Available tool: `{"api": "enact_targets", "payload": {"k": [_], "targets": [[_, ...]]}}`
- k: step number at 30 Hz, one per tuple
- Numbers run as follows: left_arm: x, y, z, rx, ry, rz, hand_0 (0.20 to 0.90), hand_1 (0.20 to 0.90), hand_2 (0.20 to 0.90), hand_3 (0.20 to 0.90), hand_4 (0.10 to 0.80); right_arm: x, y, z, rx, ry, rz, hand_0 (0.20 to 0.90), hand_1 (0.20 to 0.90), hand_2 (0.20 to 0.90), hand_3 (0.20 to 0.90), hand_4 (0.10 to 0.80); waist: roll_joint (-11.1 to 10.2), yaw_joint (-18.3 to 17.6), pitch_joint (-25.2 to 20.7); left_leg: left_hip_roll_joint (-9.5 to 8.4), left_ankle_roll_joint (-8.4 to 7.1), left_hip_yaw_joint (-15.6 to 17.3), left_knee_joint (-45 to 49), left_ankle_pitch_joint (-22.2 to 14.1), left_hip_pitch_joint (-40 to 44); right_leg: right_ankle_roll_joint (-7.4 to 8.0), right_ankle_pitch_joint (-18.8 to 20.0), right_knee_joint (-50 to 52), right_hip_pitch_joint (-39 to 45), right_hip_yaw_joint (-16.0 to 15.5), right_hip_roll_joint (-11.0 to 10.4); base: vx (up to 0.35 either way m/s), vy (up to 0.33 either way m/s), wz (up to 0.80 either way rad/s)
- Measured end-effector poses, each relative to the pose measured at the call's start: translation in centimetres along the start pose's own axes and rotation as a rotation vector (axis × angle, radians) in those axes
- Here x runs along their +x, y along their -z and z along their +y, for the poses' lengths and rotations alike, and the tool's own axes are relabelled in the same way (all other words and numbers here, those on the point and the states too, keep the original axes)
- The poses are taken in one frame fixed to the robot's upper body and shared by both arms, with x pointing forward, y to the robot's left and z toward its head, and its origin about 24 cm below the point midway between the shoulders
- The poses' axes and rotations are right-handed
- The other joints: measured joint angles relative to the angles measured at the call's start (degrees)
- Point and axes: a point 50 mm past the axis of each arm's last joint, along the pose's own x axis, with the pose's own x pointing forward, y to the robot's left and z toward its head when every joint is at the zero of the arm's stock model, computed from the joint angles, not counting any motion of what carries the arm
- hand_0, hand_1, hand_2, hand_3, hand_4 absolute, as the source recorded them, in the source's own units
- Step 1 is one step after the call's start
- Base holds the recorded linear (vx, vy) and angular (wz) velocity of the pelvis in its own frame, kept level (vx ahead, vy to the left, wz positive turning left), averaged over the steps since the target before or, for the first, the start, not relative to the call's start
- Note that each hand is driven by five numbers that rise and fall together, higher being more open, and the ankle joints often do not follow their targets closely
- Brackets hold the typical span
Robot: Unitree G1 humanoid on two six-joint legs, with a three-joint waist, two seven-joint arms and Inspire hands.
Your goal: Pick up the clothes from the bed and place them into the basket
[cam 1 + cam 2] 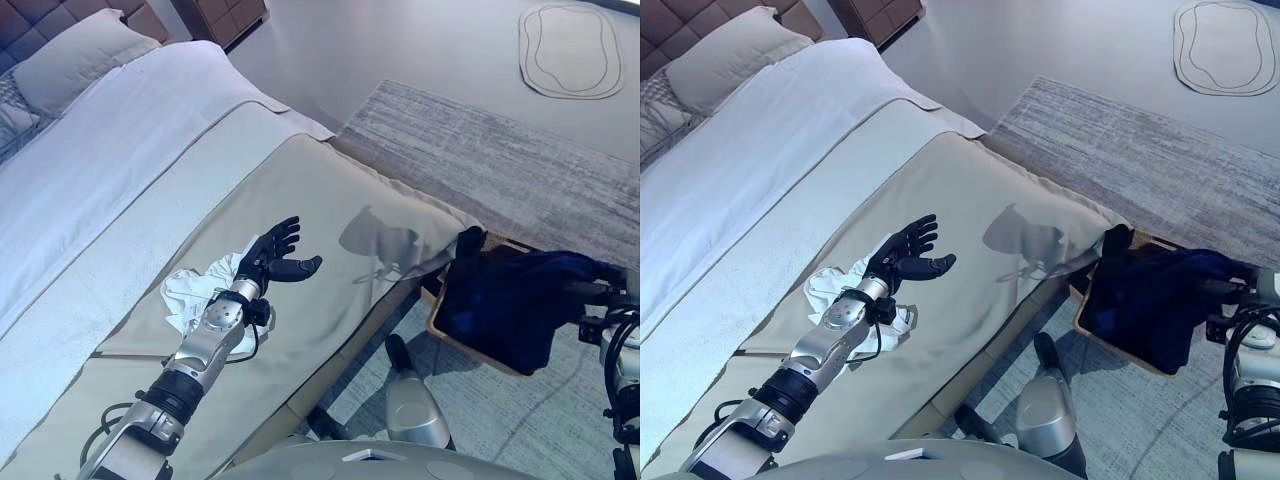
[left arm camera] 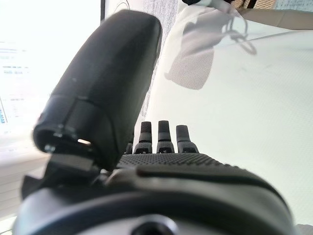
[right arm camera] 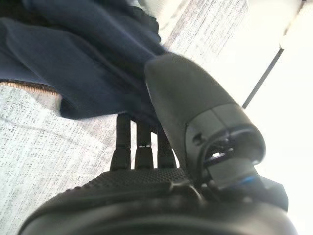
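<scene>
A crumpled white garment lies on the beige bed cover, partly under my left wrist. My left hand hovers just past it, palm inward and open, holding nothing; the left wrist view shows its fingers straight over bare cover. On the floor beside the bed stands a tan basket with a dark navy garment draped over it. My right hand is at the garment's far right side. In the right wrist view its fingers reach straight to the navy cloth without curling round it.
A pillow and white sheet fill the bed's head end. A grey rug covers the floor beyond the basket, with a small oval mat further off. A wooden dresser stands by the headboard.
</scene>
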Motion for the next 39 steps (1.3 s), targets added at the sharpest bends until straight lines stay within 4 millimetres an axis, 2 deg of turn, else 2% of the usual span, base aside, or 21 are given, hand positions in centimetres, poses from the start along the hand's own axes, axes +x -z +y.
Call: {"api": "enact_targets", "payload": {"k": [16,25,28,32,39], "targets": [[-0.1,0.1,0.0,-0.001,-0.002,0.003,0.900,0.900,0.900,0.900,0.800,-0.1,-0.7,0.0,-0.079,0.006,-0.059,0.900,0.900,0.900,0.900,0.800,-0.52,0.58,0.34,0.08,0.03,-0.37,-0.01,-0.02,0.12,-0.01,0.01,0.24,0.28,0.00,0.08,0.002,0.000,0.00],[-0.1,0.4,-0.4,-0.031,0.000,0.006,0.900,0.900,0.900,0.900,0.800,-0.5,-2.7,0.6,-0.069,-0.035,-0.154,0.900,0.900,0.900,0.900,0.800,-1.18,2.55,0.30,0.33,0.03,-1.58,-0.02,-0.02,0.40,-0.02,0.01,0.25,1.20,-1.27,0.02,0.002,0.001,0.06],[-0.3,0.7,-0.4,-0.043,-0.004,0.015,0.900,0.900,0.900,0.900,0.800,-0.6,-3.3,1.6,-0.152,-0.087,-0.185,0.900,0.900,0.900,0.900,0.800,-1.93,3.71,0.12,0.35,0.04,-2.26,0.00,0.02,0.22,-0.15,0.10,0.26,1.36,-1.78,-0.08,0.000,-0.002,0.10],[-0.7,1.0,0.2,-0.055,-0.032,0.021,0.900,0.900,0.900,0.900,0.800,-1.1,-2.5,3.8,-0.419,-0.189,-0.199,0.900,0.900,0.900,0.900,0.800,-3.96,5.02,-0.41,0.61,-0.02,-3.22,0.01,0.14,0.09,-0.29,0.20,0.26,1.82,-2.82,-0.06,0.019,-0.023,0.12],[-1.4,1.9,1.0,-0.051,-0.070,0.044,0.900,0.900,0.900,0.900,0.800,-1.4,-2.7,4.2,-0.453,-0.172,-0.233,0.900,0.900,0.900,0.900,0.800,-5.44,6.38,-1.17,0.75,-0.03,-4.65,0.02,0.17,0.61,-0.32,0.23,0.27,3.17,-4.54,-0.25,0.006,0.007,0.11]]}}
